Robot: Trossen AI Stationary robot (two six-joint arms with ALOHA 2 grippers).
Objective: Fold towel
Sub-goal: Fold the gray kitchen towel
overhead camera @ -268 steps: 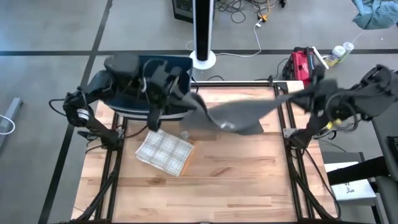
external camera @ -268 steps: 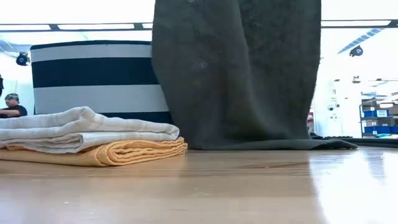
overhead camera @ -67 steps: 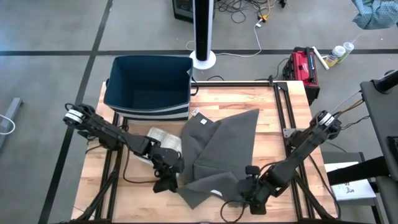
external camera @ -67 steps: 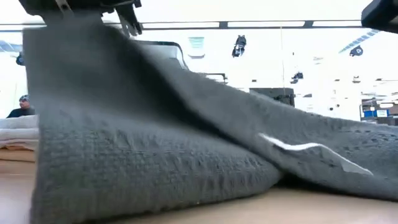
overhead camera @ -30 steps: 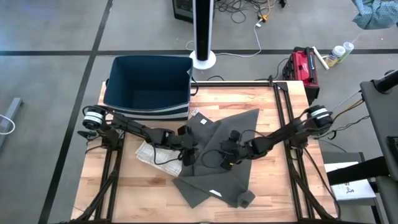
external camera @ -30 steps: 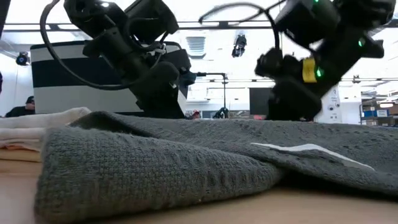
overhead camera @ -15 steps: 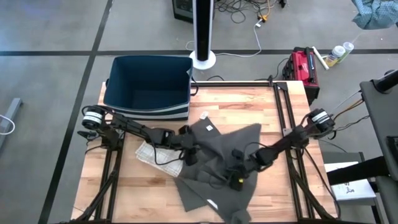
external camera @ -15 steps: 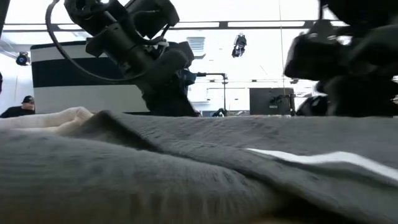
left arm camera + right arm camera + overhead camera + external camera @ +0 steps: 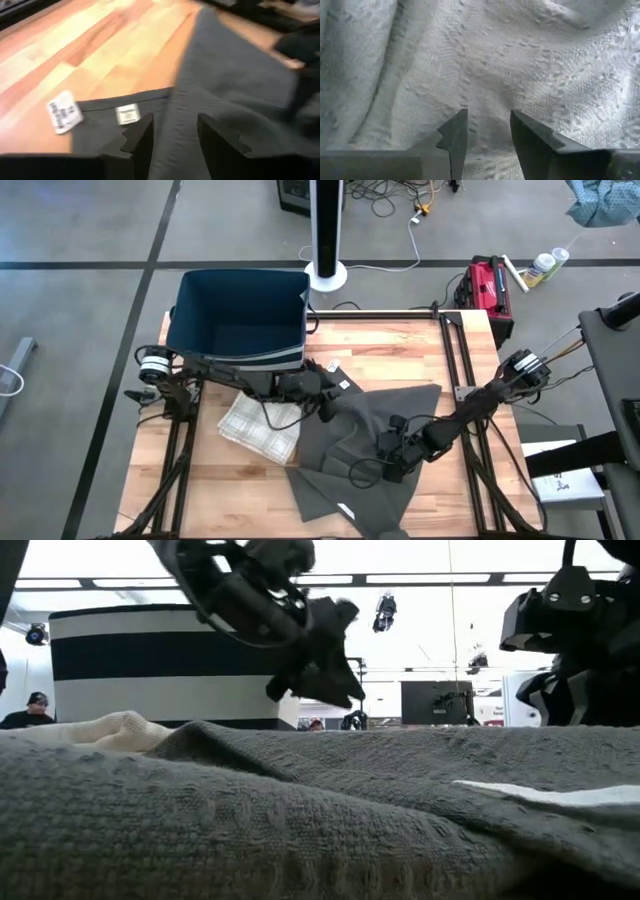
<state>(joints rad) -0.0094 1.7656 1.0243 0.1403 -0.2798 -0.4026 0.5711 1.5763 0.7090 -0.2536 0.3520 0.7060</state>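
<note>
folded checked towel [image 9: 260, 427] beside grey towel [image 9: 355, 450]; navy striped bin [image 9: 238, 320] behind. left gripper [image 9: 325, 406] and right gripper [image 9: 385, 463] parted over grey cloth.

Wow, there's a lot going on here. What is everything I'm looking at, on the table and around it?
Grey towel: one, dark grey, rumpled across the middle and near side of the table, a white label at its far corner.
Folded towels: a small stack, white checked on top, left of the grey towel.
Bin: one, navy with a white stripe, at the table's far left edge.
Table: one, light wood on a black frame.
White post: one, on the floor behind the table.
Red case: one, on the floor off the far right corner.
Person: one, in the room's far background in the low view.
Left gripper: one, black, open, at the towel's far edge.
Right gripper: one, black, open, over the towel's middle.
</note>
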